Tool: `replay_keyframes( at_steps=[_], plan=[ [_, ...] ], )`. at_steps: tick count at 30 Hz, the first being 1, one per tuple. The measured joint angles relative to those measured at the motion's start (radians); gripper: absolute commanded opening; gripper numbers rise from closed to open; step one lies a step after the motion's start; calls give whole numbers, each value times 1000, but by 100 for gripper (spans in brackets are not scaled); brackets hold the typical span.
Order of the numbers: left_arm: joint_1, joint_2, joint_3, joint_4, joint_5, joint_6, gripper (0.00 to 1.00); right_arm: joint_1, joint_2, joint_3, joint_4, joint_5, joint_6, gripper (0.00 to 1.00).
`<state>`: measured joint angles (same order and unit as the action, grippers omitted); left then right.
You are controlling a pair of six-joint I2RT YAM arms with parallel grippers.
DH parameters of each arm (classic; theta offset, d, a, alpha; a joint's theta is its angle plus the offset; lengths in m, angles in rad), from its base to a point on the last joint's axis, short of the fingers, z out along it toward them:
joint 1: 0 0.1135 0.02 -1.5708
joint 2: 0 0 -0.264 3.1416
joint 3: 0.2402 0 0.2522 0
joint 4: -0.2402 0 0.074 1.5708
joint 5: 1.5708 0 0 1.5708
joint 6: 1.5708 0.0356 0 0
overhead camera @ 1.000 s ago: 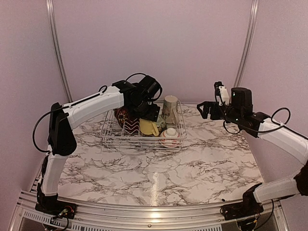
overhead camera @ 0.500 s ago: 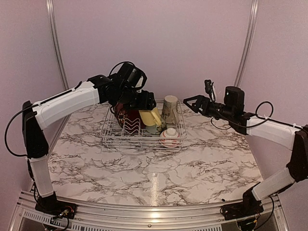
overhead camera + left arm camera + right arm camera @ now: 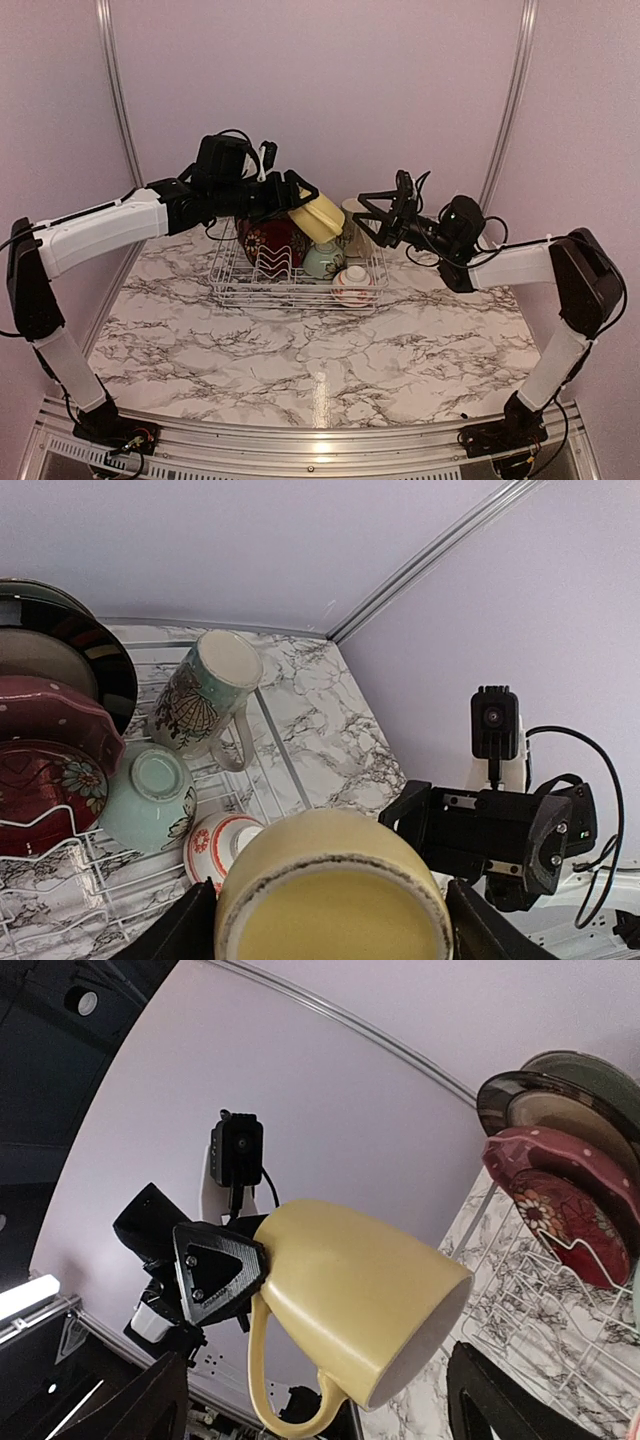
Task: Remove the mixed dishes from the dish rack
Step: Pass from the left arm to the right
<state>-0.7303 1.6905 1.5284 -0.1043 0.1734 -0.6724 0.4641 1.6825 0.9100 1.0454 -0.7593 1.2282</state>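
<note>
My left gripper (image 3: 298, 200) is shut on the yellow mug (image 3: 321, 217) and holds it tilted in the air above the white wire dish rack (image 3: 240, 288), mouth toward the right arm. The mug fills the bottom of the left wrist view (image 3: 335, 885). My right gripper (image 3: 374, 214) is open just right of the mug's mouth, which shows between its fingers (image 3: 360, 1290). In the rack stand a black-rimmed plate (image 3: 95, 645), a pink dotted plate (image 3: 70, 715), a small dark-red plate (image 3: 40, 790), a cream patterned mug (image 3: 205, 695), a pale green bowl (image 3: 150, 795) and a red-white bowl (image 3: 225, 840).
The rack sits at the back of the marble table (image 3: 330, 350), close to the pale back wall. Metal wall rails (image 3: 510, 90) run up on both sides. The table's front edge is a metal frame with both arm bases.
My left gripper has lifted the yellow mug out of the rack. My right arm has swung left, bringing its open gripper up to the mug.
</note>
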Motion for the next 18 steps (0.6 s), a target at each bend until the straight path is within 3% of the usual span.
replay_keyframes(
  at_steps=[6, 12, 18],
  plan=[
    [12, -25, -83, 174, 56, -73, 0, 39, 78, -1, 185, 1, 179, 81],
    [11, -42, -120, 280, 88, -107, 0, 72, 128, 16, 262, 1, 322, 59],
    [29, -42, -172, 359, 99, -156, 0, 109, 203, 68, 307, 14, 472, 53]
  ],
)
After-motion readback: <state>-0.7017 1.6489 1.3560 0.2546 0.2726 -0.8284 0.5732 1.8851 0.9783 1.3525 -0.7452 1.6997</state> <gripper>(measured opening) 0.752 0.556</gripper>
